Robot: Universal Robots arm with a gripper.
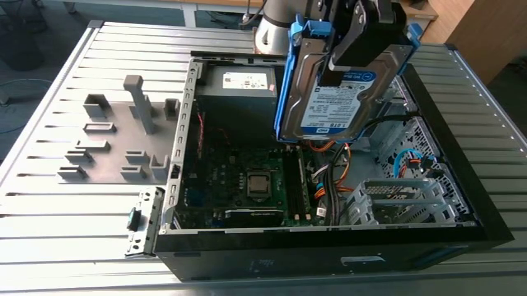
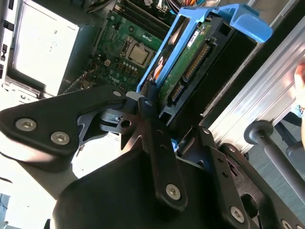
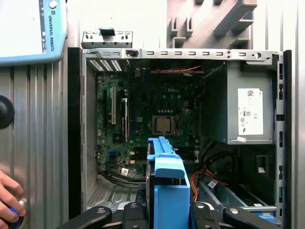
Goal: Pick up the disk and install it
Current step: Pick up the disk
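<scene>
Slatted table (image 1: 74, 209), open case (image 1: 313, 250), end effector (image 1: 336, 69) clamping disk (image 1: 339, 108), arm (image 1: 276, 28) cropped

The arm (image 1: 276, 24) comes in from the far side of the scene, its wrist angled downward. The gripper (image 1: 334, 71) hangs aloft, right of centre in the exterior view, its black fingers (image 2: 151, 119) clamped against opposite faces of the disk (image 1: 337, 108), which it holds steeply tilted on edge.
</scene>
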